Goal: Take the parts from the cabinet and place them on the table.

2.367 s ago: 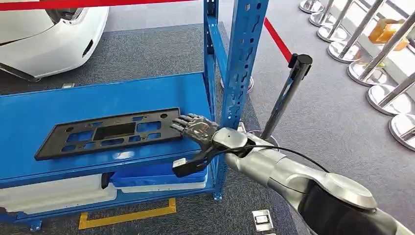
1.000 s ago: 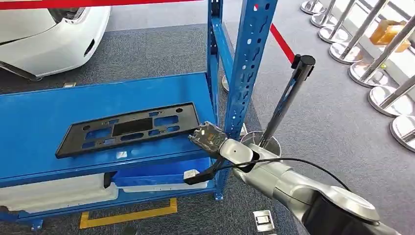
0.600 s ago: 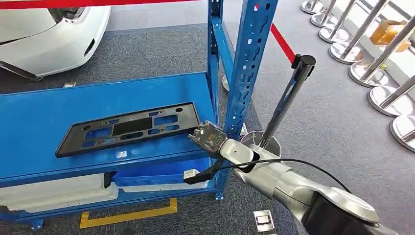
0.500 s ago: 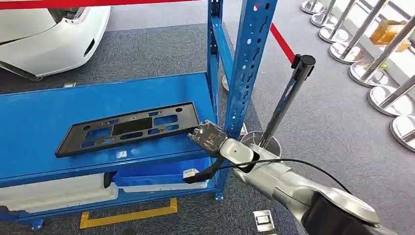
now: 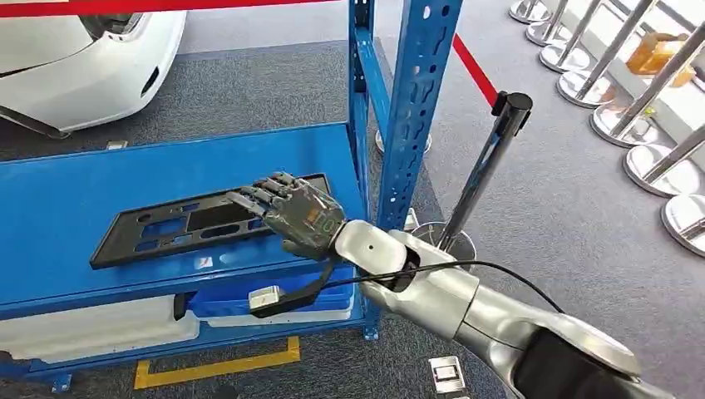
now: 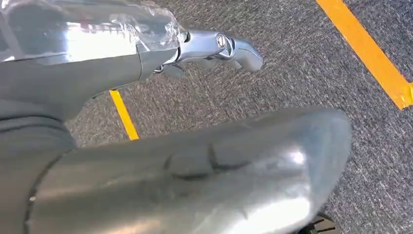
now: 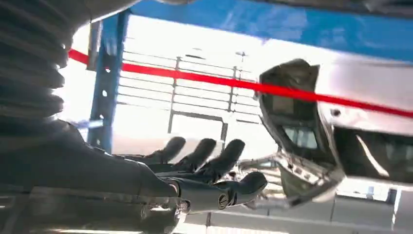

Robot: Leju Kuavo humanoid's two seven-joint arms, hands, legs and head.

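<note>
One black plastic part (image 5: 195, 226) lies flat on the blue cabinet shelf (image 5: 75, 187) in the head view, the right hand (image 5: 291, 218) spread over its right end, grasping nothing. Right wrist view: fingers (image 7: 214, 161) extended, apart

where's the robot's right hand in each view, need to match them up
Head view: right hand, centre, fingers spread over the right end of the flat black plastic panel on the blue shelf.
Left wrist view: not in it.
Right wrist view: hand low and centre.
Shared landmark: red barrier tape.
</note>
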